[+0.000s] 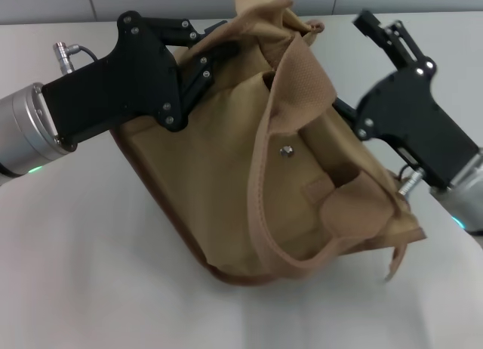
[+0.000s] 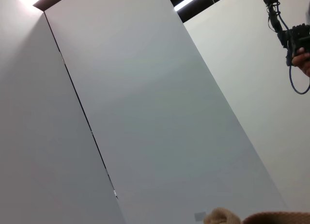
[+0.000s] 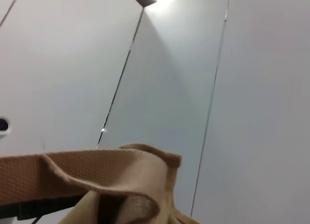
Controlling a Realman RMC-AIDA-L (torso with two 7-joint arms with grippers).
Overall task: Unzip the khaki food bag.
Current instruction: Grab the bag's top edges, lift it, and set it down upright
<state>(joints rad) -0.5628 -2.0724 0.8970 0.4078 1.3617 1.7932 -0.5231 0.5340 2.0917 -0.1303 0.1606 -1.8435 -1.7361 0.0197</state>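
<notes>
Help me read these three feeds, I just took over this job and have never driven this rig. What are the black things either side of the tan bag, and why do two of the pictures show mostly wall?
The black parts are the robot's two arms ending in grippers. The head view looks down from the robot's head at a white table. Held up over it is the khaki food bag, tipped over at an angle, its front pocket with the silver snap facing the camera and a webbing handle looping down across it.

The left gripper reaches in at the bag's upper left edge. The right gripper sits against the bag's right side, partly hidden behind fabric. The left one is closed on the bag; the right one is open and holds nothing.

The other two pictures come from cameras on the wrists. Both point upward, so they show wall panels with bag fabric at the edge, and a person's hand with a black device in the left one.
</notes>
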